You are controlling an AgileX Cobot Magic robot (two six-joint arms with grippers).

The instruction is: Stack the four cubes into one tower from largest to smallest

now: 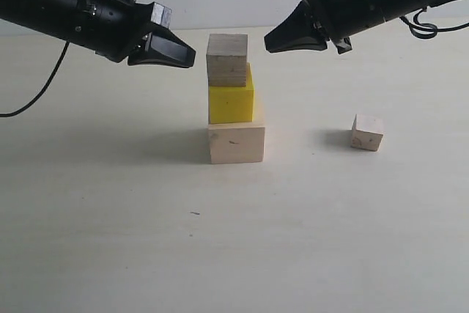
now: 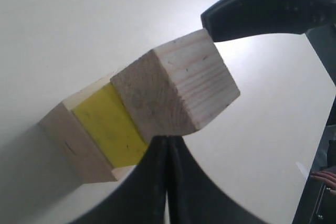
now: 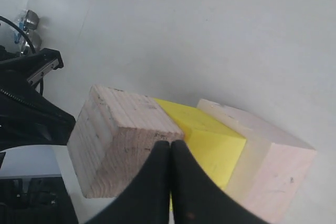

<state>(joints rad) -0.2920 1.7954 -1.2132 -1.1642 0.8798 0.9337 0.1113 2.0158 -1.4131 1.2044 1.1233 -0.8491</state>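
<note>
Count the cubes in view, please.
4. Three are stacked: large pale wood cube below, yellow cube on it, smaller wood cube on top. The smallest cube stands alone on the table.

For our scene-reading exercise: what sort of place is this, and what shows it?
Probably a robotics lab bench: a plain pale table, the left gripper and right gripper on black arms, and an unfinished tower of cubes.

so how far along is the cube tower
Three of four are stacked: large wood cube, yellow cube, small wood cube on top. Nothing in hand: left gripper and right gripper are shut, empty, flanking the top. Remaining: the smallest cube, alone on the table.
</note>
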